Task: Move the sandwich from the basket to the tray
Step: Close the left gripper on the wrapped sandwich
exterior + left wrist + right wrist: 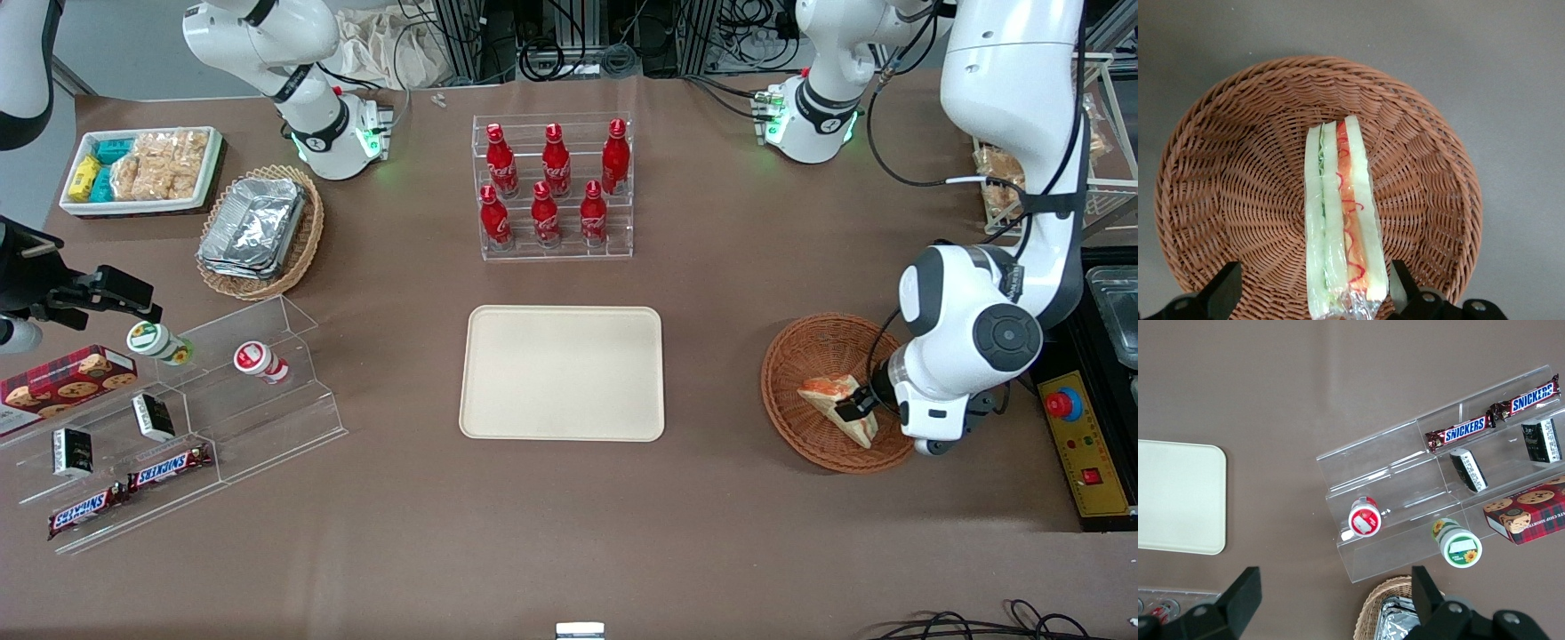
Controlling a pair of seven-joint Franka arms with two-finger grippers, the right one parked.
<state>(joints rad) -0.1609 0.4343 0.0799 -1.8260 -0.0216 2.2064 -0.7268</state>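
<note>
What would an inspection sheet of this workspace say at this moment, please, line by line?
Surface: brown table, no spills seen.
Job's things: sandwich lies in the reddish basket; cream tray holds nothing.
Clutter: red bottles in a clear rack; foil containers in a tan basket; white bin of snacks; clear stand with Snickers bars, cups and a cookie box.
End effector: left arm's end effector is low over the basket, fingers open on either side of the sandwich.
Cables: black cables at the table edge nearest the front camera.
Surroundings: red stop button box beside the working arm.
</note>
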